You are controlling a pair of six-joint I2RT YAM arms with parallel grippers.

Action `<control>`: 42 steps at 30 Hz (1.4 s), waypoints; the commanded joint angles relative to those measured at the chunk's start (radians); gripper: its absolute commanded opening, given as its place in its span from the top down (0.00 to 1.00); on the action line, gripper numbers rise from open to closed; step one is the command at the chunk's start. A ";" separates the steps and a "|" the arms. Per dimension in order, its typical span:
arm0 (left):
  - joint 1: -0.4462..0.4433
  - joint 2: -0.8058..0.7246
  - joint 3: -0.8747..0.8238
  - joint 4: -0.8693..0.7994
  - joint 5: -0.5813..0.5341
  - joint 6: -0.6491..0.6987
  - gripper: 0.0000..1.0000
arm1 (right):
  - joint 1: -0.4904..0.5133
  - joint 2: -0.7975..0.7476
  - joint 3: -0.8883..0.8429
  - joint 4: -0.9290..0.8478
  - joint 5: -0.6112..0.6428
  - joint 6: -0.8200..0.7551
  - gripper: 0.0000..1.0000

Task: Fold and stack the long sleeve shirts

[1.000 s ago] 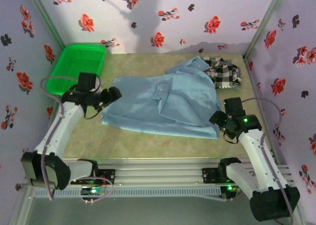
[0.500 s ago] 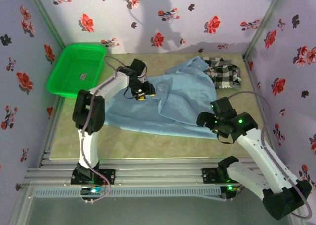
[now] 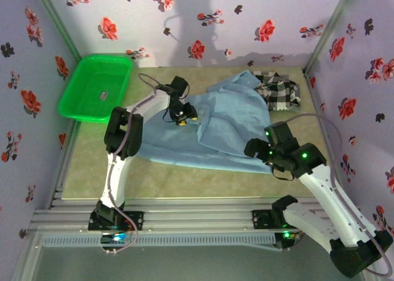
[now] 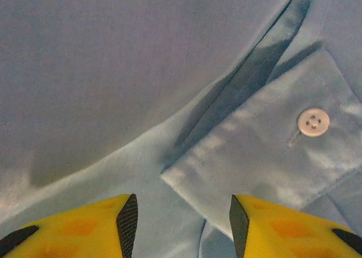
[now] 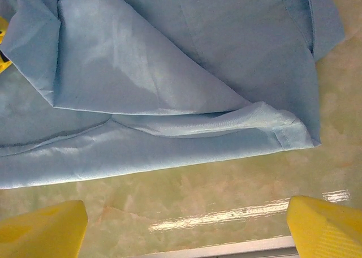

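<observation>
**Change of state.** The light blue shirt (image 3: 228, 118) lay across the middle of the tabletop (image 3: 92, 170). It was open and rumpled, with one panel turned over itself, in the same shape as one second before. The checked shirt (image 3: 280, 91) had also stayed in a heap at the 1 o'clock corner, touching the blue shirt's collar end.

Only the arms had moved. The left arm had left the 9 o'clock edge of the blue shirt and swung inward over the cloth. The right arm had drawn slightly toward the shirt's 5 o'clock corner. The green basket (image 3: 86, 77) at 10 o'clock played no part.

Judgement: no fold had yet been made and nothing was stacked. The arms had gone from standing by to taking up grasp points, so the first fold of the blue shirt appeared to be the step in hand.

**Left hand.** The left hand (image 3: 186, 118) sat low on the blue shirt at about 11 o'clock from its middle. Its yellow fingers (image 4: 79, 227) stood partly apart. The corner of a buttoned cuff (image 4: 254, 173) lay flat in the gap and nothing was gathered or pinched. The cuff button (image 4: 313, 122) was at 2 o'clock from the gap.

**Right hand.** The right hand (image 5: 186, 207) was spread wide and held nothing. It hovered over bare tabletop just beside the shirt's hem (image 5: 169, 150), which lay at its 12 o'clock.
</observation>
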 commanded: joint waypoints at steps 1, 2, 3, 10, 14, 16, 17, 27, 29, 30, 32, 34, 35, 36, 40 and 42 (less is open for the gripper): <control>-0.019 0.034 0.042 0.028 -0.012 -0.037 0.51 | 0.008 -0.021 0.021 -0.030 0.002 0.013 0.08; -0.023 0.038 0.041 0.034 -0.012 -0.040 0.51 | 0.008 -0.024 0.020 -0.031 0.001 0.014 0.08; -0.024 0.044 0.039 0.043 -0.011 -0.046 0.51 | 0.008 -0.027 0.020 -0.030 0.002 0.013 0.08; -0.029 0.056 0.028 0.089 -0.010 -0.062 0.51 | 0.008 -0.068 -0.009 -0.045 0.005 0.027 0.09; -0.030 0.062 0.018 0.081 -0.019 -0.061 0.52 | 0.008 -0.096 -0.026 -0.050 0.007 0.038 0.09; -0.030 0.066 0.013 0.080 -0.023 -0.060 0.54 | 0.008 -0.101 -0.027 -0.048 0.004 0.042 0.09; -0.030 0.068 0.012 0.078 -0.025 -0.058 0.56 | 0.008 -0.103 -0.027 -0.048 0.004 0.041 0.09; -0.035 0.074 0.014 0.082 -0.034 -0.025 0.72 | 0.008 -0.093 -0.009 -0.016 -0.006 0.050 0.09; -0.035 0.070 0.014 0.081 -0.034 -0.016 0.75 | 0.008 -0.092 -0.008 -0.007 -0.009 0.052 0.09; -0.035 0.066 0.013 0.080 -0.034 -0.010 0.78 | 0.008 -0.090 -0.009 -0.003 -0.010 0.053 0.09; -0.035 0.056 0.010 0.075 -0.035 0.003 0.81 | 0.008 -0.085 -0.005 0.002 -0.014 0.053 0.09; -0.035 0.044 0.007 0.068 -0.042 0.017 0.83 | 0.008 -0.085 -0.005 0.006 -0.015 0.055 0.09; -0.035 0.038 0.004 0.067 -0.048 0.020 0.84 | 0.008 -0.085 -0.006 0.007 -0.017 0.055 0.09; -0.033 0.032 0.001 0.067 -0.050 0.023 0.86 | 0.008 -0.084 -0.007 0.008 -0.018 0.054 0.09; -0.032 0.002 -0.020 0.087 -0.053 0.023 0.98 | 0.010 -0.084 -0.013 0.025 -0.023 0.055 0.09; -0.030 -0.015 -0.029 0.100 -0.055 0.022 1.00 | 0.010 -0.085 -0.016 0.033 -0.023 0.056 0.09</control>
